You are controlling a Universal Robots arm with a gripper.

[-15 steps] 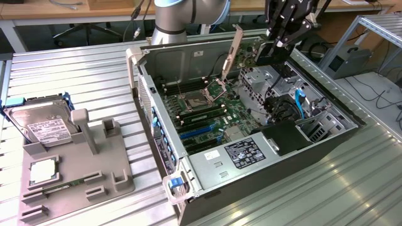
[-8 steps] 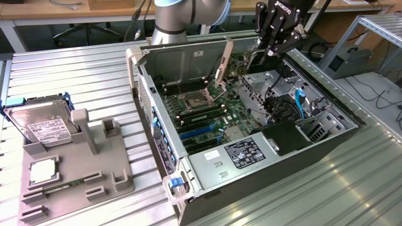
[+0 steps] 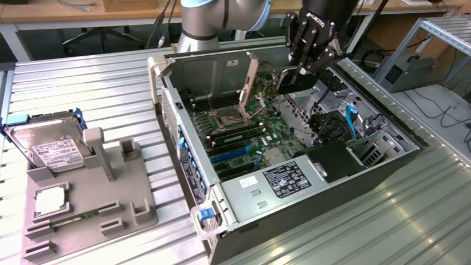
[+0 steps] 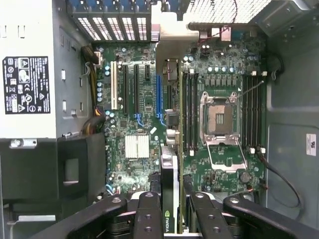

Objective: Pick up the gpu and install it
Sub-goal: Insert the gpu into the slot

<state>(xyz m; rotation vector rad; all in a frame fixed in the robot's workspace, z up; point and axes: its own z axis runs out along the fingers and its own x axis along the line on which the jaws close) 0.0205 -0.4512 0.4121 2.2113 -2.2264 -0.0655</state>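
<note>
Black end effector (image 4: pixel 172 201) pinches the thin dark gpu card (image 4: pixel 168 169) above the green motherboard (image 4: pixel 134 119); holding it square and parallel to the long blue slot (image 4: pixel 159 99) seems key.

Count: one open computer case (image 3: pixel 193 74), one gpu (image 4: pixel 169 174), one hard drive (image 3: pixel 48 148), one CPU (image 3: pixel 52 201), one memory stick (image 3: pixel 70 217), one grey holder tray (image 3: pixel 140 212).

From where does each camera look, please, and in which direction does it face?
Exterior view: raised above the table, off the arm, looking down obliquely into the open computer case; the arm and its fingers holding the gpu show.
Wrist view: on the wrist, looking straight down at the motherboard; the fingers, shut on the gpu, show.
Shared: fingers, gpu, motherboard and its processor socket.
</note>
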